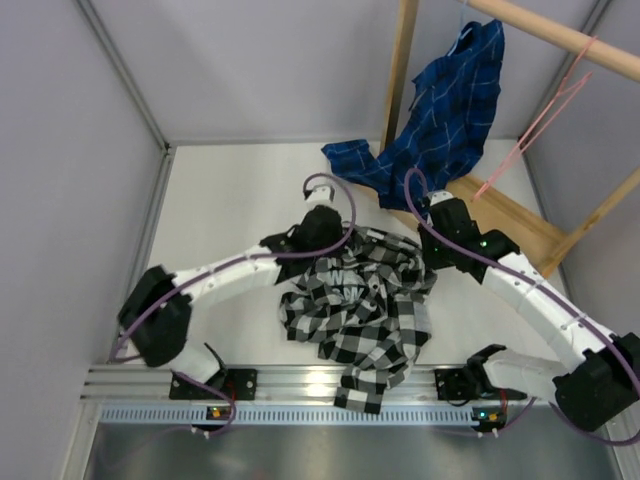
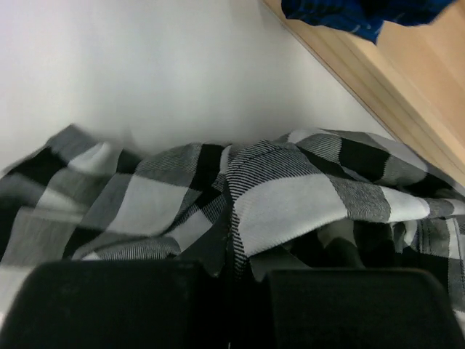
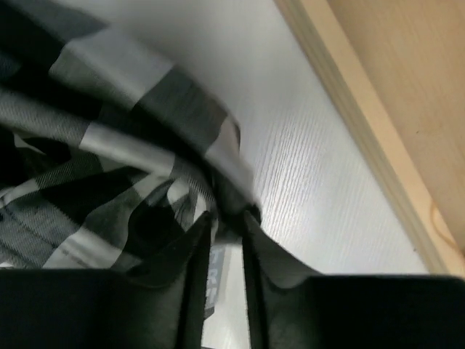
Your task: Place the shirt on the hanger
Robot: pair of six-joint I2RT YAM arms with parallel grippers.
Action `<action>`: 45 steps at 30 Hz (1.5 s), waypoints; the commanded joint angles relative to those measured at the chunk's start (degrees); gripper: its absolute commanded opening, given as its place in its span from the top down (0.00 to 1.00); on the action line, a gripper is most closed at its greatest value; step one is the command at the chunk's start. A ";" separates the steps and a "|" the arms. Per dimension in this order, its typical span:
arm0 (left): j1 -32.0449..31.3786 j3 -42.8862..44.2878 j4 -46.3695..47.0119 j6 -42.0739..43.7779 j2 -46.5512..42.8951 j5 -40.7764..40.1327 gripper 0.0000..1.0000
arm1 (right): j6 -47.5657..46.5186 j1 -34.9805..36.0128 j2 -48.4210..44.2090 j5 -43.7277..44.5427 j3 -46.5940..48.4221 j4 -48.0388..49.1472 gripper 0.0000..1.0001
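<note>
Two arms reach in over the white table (image 1: 230,200), and both meet the shirt (image 1: 360,310), which lies crumpled in a heap at the middle of the table. One corner trails toward 6 o'clock over the metal rail (image 1: 150,380) where the arms are bolted.

The left gripper (image 2: 231,265) sits at the heap's 11 o'clock edge. Its jaws are drawn tight together with a ridge of the check cloth running down between them, so it has hold of the shirt.

The right gripper (image 3: 227,218) is at the heap's 1 o'clock edge. Its fingers (image 3: 265,269) stand a narrow slit apart, with a fold of the cloth draped across the tips. I cannot tell whether that fold is pinched or only lying there.

Up at 2 o'clock the pink hanger (image 1: 545,120) hangs from the wooden rod (image 1: 560,35), well apart from the shirt and with nothing on it. At 1 o'clock a blue plaid shirt (image 1: 450,110) hangs from the same rod, its tail spilling onto the table and the wooden base board (image 1: 510,215) just beyond the right gripper.
</note>
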 commanded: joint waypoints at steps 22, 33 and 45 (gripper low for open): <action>2.38 1.96 -4.86 15.19 -2.37 32.38 1.00 | -19.16 7.08 -1.81 -13.96 -3.30 27.09 0.24; 2.38 1.17 -9.36 16.51 -11.52 30.98 0.88 | -25.34 11.39 5.40 -13.59 -5.23 39.65 0.84; 12.20 -4.01 -17.73 2.89 -20.06 -2.11 0.02 | -4.77 7.36 -22.19 1.17 -20.26 33.08 1.00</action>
